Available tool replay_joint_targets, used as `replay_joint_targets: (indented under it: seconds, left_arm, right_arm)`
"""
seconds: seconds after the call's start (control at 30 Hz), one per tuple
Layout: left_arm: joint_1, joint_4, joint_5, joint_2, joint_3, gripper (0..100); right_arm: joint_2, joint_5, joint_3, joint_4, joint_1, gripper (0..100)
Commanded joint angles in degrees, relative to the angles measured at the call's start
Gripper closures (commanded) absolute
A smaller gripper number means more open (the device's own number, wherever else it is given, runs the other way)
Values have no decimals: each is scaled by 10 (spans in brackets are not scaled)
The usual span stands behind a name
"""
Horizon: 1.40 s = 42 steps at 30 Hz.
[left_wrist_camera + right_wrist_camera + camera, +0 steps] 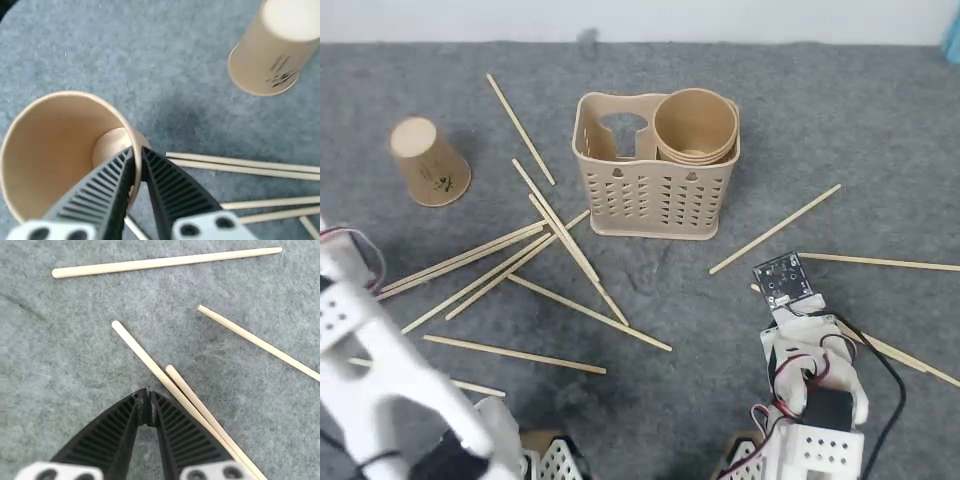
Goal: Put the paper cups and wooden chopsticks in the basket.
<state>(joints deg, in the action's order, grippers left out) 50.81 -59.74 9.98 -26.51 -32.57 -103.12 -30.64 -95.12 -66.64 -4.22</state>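
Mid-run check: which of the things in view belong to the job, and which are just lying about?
Job: beige slotted plastic basket; brown paper cups stacked inside it; tan paper cup pinched by left gripper; upside-down tan paper cup on the table; scattered pale wooden chopsticks.
Not the job's: grey felt table cover.

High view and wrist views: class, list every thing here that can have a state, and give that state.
left gripper: shut on the held cup's wall
held cup: pinched, one finger inside
right gripper: shut, empty
basket: upright, one compartment filled
stacked cups: upright, nested in the basket
lone cup: upside down, outside the basket
chopsticks: lying flat, scattered outside the basket
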Motion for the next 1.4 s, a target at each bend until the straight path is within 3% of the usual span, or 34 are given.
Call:
replay_joint_targets:
  seconds: [0.0, 0.33, 0.6, 0.73, 1.1, 1.37]
  left_arm:
    - [21, 38, 25, 41, 37, 988]
    - [40, 130, 113, 139, 37, 983]
    - [40, 129, 123, 149, 39, 774]
    - [52, 124, 120, 149, 55, 754]
    - [80, -74, 111, 149, 262, 754]
    - [-15, -140, -60, 154, 356, 754]
  right_arm:
    - [-8, -7, 8, -6, 5, 991]
    - [-8, -7, 8, -6, 5, 991]
    - [-8, -7, 8, -6, 5, 991]
    - [-8, -7, 8, -6, 5, 991]
    - [-8, -7, 8, -4, 5, 991]
    - [-8, -7, 8, -5, 5, 991]
